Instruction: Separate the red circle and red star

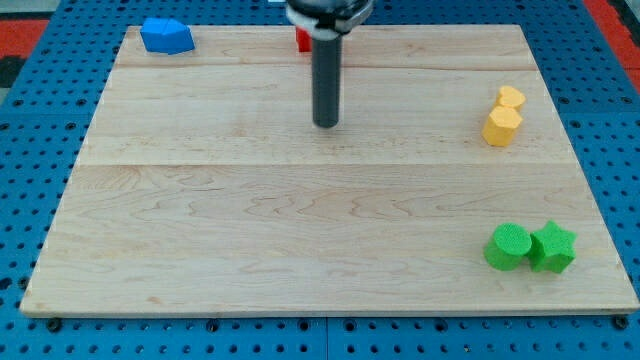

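My tip (326, 124) rests on the wooden board (300, 220), in its upper middle. A red block (302, 40) shows only partly just behind the rod at the view's top; its shape cannot be made out, and I cannot tell whether it is one red block or two. The tip is below that red block, a short way apart from it. The rod hides the rest of the red area.
Two blue blocks lie touching at the top left corner. Two yellow blocks (504, 116) touch each other at the right edge. A green circle (508, 246) and a green star (552, 247) sit together at the bottom right.
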